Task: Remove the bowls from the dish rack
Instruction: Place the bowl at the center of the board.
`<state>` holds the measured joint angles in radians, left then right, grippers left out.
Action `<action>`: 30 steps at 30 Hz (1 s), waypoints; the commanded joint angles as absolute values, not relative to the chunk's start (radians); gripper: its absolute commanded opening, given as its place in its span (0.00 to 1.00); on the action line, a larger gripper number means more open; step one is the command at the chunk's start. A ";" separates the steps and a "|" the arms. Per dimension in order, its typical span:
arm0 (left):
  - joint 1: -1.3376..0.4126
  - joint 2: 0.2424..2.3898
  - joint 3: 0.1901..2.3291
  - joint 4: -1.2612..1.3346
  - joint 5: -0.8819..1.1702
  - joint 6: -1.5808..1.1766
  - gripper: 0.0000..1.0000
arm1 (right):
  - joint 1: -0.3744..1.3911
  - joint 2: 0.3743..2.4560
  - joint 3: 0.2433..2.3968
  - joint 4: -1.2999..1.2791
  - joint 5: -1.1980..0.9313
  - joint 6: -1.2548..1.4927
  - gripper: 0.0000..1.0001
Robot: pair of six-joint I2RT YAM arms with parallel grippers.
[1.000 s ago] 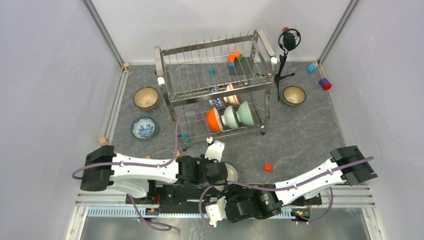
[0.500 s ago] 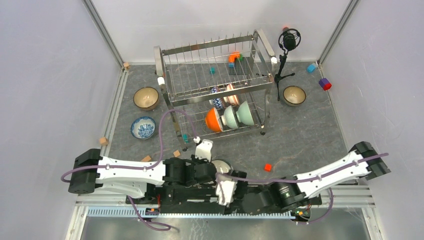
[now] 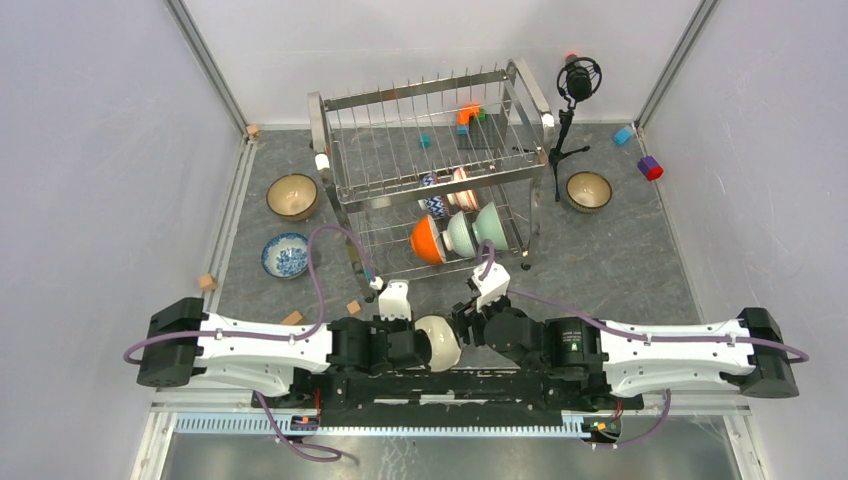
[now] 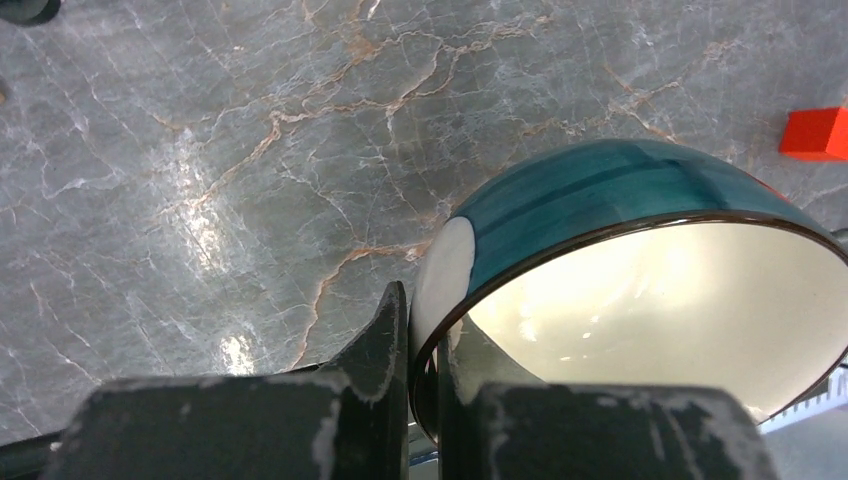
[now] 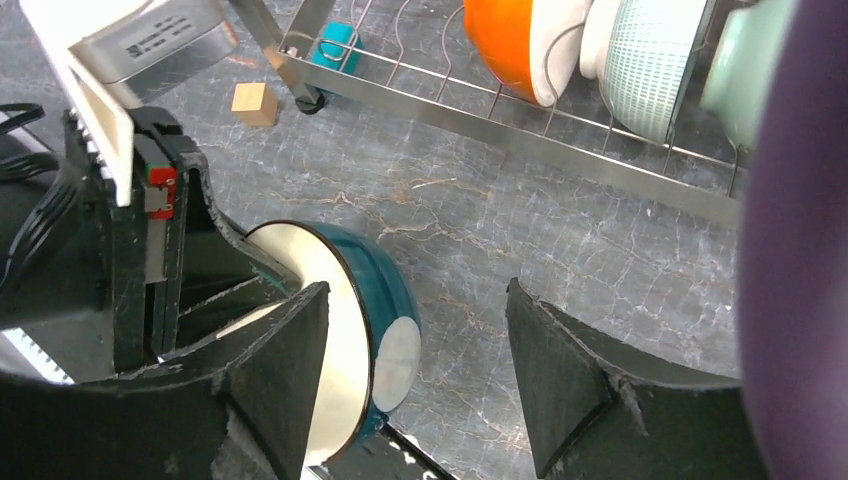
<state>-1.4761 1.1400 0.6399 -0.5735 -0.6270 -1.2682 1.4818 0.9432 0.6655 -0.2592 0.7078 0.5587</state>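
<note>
Right half: marble table (image 3: pixel 620 270), a bowl, black tripod stand and small blocks between rack and side wall (image 3: pixel 760 150). Upper centre: dish rack (image 3: pixel 430 170), orange, pale green and patterned bowls (image 3: pixel 460 235) on edge in its lower tier. Bottom centre, off the rack: teal bowl (image 3: pixel 438 342), tilted, pinched at the rim by left gripper (image 4: pixel 425 350), jaws nearly together. Astride it, right gripper (image 5: pixel 415 350), jaws wide, contact unclear. Label print on white housing (image 5: pixel 130 45) too small to read.

The dish rack (image 3: pixel 440 178) stands upper centre on the tabletop (image 3: pixel 620 270), bowls (image 3: pixel 458 236) on edge in its lower tier. Two bowls (image 3: pixel 292 196) lie left of it, one bowl (image 3: pixel 589 190) right, another bowl (image 3: pixel 437 342) lower centre in the left tool (image 4: pixel 425 320).
</note>
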 commanded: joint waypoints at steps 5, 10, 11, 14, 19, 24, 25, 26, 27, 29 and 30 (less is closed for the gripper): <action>-1.481 1.239 0.780 -0.654 -0.675 -1.552 0.02 | 1.458 1.028 0.681 -0.243 0.605 0.635 0.64; -1.482 1.282 0.828 -0.740 -0.670 -1.639 0.02 | 1.456 1.055 0.675 -0.278 0.638 0.641 0.55; -1.482 1.282 0.831 -0.750 -0.670 -1.648 0.02 | 1.454 1.058 0.674 -0.286 0.647 0.642 0.55; -1.481 1.280 0.832 -0.767 -0.668 -1.676 0.02 | 1.451 1.072 0.670 -0.306 0.664 0.647 0.51; -1.481 1.279 0.837 -0.794 -0.671 -1.712 0.02 | 1.449 1.095 0.654 -0.276 0.637 0.648 0.40; -1.482 1.307 0.861 -0.841 -0.672 -1.757 0.02 | 1.449 1.125 0.651 -0.274 0.636 0.656 0.31; -1.481 1.321 0.870 -0.863 -0.672 -1.772 0.02 | 1.449 1.131 0.652 -0.273 0.635 0.657 0.30; -1.482 1.334 0.884 -0.884 -0.671 -1.789 0.02 | 1.450 1.136 0.654 -0.275 0.634 0.657 0.28; -1.481 1.353 0.901 -0.914 -0.668 -1.811 0.02 | 1.450 1.144 0.657 -0.276 0.632 0.657 0.27; -1.481 1.389 0.935 -0.954 -0.661 -1.825 0.02 | 1.449 1.154 0.662 -0.275 0.631 0.657 0.24; -1.481 1.403 0.949 -0.966 -0.656 -1.828 0.02 | 1.449 1.159 0.664 -0.274 0.629 0.657 0.22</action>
<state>-1.4769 1.3609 0.8543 -0.8989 -0.6189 -1.7130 1.4521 1.1431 0.6559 -0.2787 0.7078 0.6292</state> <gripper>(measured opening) 0.104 0.677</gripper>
